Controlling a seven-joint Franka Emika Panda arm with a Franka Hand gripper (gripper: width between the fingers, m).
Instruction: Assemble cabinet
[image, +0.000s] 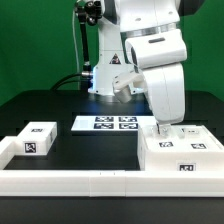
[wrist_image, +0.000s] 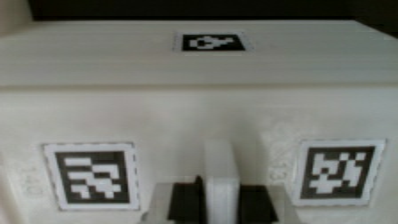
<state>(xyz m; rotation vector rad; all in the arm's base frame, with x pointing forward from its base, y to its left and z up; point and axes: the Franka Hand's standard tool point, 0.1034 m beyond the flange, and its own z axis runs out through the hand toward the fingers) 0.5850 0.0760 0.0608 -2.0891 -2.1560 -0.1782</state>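
The cabinet (image: 182, 152) is a white boxy body with tagged faces, at the exterior view's right by the front rail. My gripper (image: 165, 130) reaches straight down onto its top at the exterior view's left end. In the wrist view the cabinet (wrist_image: 196, 95) fills the frame, with one tag high up and two tags lower down. My gripper (wrist_image: 217, 196) has its two dark fingers (wrist_image: 180, 200) closed on either side of a thin white upright ridge (wrist_image: 217, 160) of the cabinet between the two lower tags. A smaller white tagged block (image: 35, 141) lies apart at the exterior view's left.
The marker board (image: 112, 123) lies flat on the black table behind the middle. A long low white rail (image: 75, 181) runs along the front edge. The arm's base and cables stand at the back.
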